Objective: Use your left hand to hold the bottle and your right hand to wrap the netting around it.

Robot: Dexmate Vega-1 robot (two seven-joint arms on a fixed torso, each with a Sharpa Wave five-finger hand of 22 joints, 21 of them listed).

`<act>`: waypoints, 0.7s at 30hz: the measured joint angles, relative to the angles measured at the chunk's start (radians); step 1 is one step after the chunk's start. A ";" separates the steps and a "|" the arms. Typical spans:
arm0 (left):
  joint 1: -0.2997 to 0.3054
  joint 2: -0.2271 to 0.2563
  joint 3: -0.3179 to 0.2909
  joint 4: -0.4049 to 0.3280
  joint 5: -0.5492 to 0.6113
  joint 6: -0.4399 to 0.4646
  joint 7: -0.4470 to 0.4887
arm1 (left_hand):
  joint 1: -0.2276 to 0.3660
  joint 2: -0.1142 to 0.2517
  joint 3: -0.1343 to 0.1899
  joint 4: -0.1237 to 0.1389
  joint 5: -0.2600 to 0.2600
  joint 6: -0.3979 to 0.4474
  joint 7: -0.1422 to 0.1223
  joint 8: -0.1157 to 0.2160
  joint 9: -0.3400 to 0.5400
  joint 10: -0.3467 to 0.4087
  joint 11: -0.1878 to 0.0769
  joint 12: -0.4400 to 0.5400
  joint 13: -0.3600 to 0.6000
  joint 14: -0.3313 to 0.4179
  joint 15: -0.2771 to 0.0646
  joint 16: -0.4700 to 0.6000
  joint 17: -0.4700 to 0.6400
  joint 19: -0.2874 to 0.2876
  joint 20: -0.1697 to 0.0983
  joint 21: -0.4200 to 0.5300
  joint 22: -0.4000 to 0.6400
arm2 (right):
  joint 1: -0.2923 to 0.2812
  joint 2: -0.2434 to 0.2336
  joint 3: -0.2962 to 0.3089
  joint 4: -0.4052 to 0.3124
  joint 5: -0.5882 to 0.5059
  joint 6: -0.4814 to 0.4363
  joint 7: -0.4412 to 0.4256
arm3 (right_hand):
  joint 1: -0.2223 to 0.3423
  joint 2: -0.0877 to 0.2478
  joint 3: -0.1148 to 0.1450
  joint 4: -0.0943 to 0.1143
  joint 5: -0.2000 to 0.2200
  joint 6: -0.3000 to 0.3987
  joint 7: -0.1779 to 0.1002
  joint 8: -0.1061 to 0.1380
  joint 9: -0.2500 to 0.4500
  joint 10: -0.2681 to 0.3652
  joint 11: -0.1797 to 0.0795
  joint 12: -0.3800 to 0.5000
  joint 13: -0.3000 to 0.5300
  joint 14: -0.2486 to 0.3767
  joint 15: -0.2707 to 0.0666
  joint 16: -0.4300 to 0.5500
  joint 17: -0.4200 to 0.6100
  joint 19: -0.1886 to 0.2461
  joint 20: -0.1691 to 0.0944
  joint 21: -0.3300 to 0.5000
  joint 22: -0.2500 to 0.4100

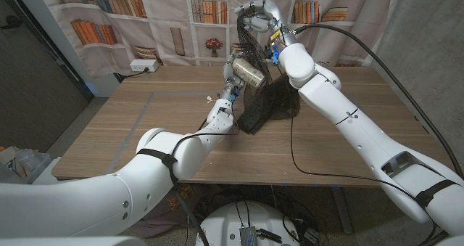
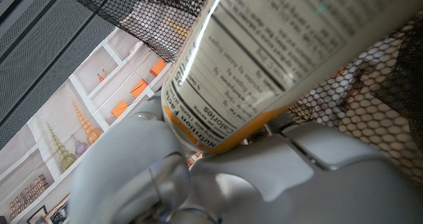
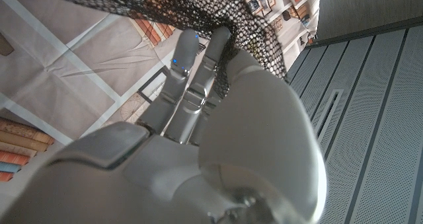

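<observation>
Left hand [image 1: 230,78] grips bottle [image 1: 249,72] above table [image 1: 145,130]: pale label, nutrition print, orange band. Right hand [image 1: 259,19] pinches black netting [image 1: 261,79] overhead; mesh drapes past bottle, bunching on the table.

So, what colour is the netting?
Black, an open mesh netting; clearest in the head view, hanging from the right robot hand.

A white robotic left hand [image 1: 233,78] holds a bottle [image 1: 249,72] with a pale label printed in black text above an orange band, with black open-mesh netting [image 1: 262,93] hanging beside and behind it. The right hand [image 1: 259,19], silver-grey with small blue lights, pinches the mesh. Beneath lies a brown wood-grain table [image 1: 145,123]; behind hangs a cream bookshelf-print backdrop [image 1: 181,14] with orange-spined books.
</observation>
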 measured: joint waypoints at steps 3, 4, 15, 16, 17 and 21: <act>-0.008 -0.007 -0.008 0.010 0.006 0.002 0.003 | 0.000 0.000 0.000 0.000 0.000 0.000 0.000 0.000 0.000 0.000 0.000 0.000 0.000 0.000 0.000 0.000 0.000 0.000 0.000 0.000 0.000 | -0.008 0.000 -0.010 -0.007 0.007 -0.005 0.011 | 0.000 0.000 0.000 0.000 0.000 0.000 0.000 0.000 0.000 0.000 0.000 0.000 0.000 0.000 0.000 0.000 0.000 0.000 0.000 0.000 0.000; -0.010 -0.009 -0.011 0.012 0.008 0.002 0.004 | 0.000 0.000 0.000 0.000 0.000 0.000 0.000 0.000 0.000 0.000 0.000 0.000 0.000 0.000 0.000 0.000 0.000 0.000 0.000 0.000 0.000 | -0.011 0.000 -0.013 -0.009 0.007 -0.005 0.011 | 0.000 0.000 0.000 0.000 0.000 0.000 0.000 0.000 0.000 0.000 0.000 0.000 0.000 0.000 0.000 0.000 0.000 0.000 0.000 0.000 0.000; -0.025 -0.026 -0.038 0.023 0.018 -0.001 0.009 | 0.000 0.000 0.000 0.000 0.000 0.000 0.000 0.000 0.000 0.000 0.000 0.000 0.000 0.000 0.000 0.000 0.000 0.000 0.000 0.000 0.000 | -0.037 -0.010 -0.048 -0.037 0.025 -0.037 0.056 | 0.000 0.000 0.001 -0.001 -0.001 0.000 0.000 0.000 0.000 0.000 0.000 0.000 0.000 0.000 0.000 0.000 0.000 0.000 0.000 0.007 -0.005; -0.026 -0.028 -0.041 0.023 0.018 -0.002 0.007 | 0.000 0.000 0.000 0.000 0.000 0.000 0.000 0.000 0.000 0.000 0.000 0.000 0.000 0.000 0.000 0.000 0.000 0.000 0.000 0.000 0.000 | -0.039 -0.011 -0.052 -0.039 0.026 -0.040 0.059 | 0.000 0.000 0.001 -0.001 -0.001 0.000 0.000 0.000 0.000 0.000 0.000 0.000 0.000 0.000 0.000 0.000 0.000 0.000 0.000 0.007 -0.005; -0.026 -0.028 -0.041 0.023 0.019 -0.002 0.007 | 0.000 0.000 0.000 0.000 0.000 0.000 0.000 0.000 0.000 0.000 0.000 0.000 0.000 0.000 0.000 0.000 0.000 0.000 0.000 0.000 0.000 | -0.041 -0.012 -0.055 -0.042 0.026 -0.042 0.061 | 0.000 0.000 0.001 -0.001 -0.001 0.000 0.000 0.000 0.000 0.000 0.000 0.000 0.000 0.000 0.000 -0.004 0.000 0.000 0.000 0.007 -0.005; -0.029 -0.034 -0.052 0.023 0.018 -0.008 0.000 | 0.000 0.000 0.000 0.000 0.000 0.000 0.000 0.000 0.000 0.000 0.000 0.000 0.000 0.000 0.000 0.000 0.000 0.000 0.000 0.000 0.000 | -0.047 -0.017 -0.065 -0.049 0.027 -0.055 0.072 | 0.000 0.000 0.001 -0.001 -0.001 0.000 0.000 0.000 0.003 0.000 0.000 0.000 0.004 -0.002 -0.002 -0.004 0.000 -0.004 0.004 0.007 -0.005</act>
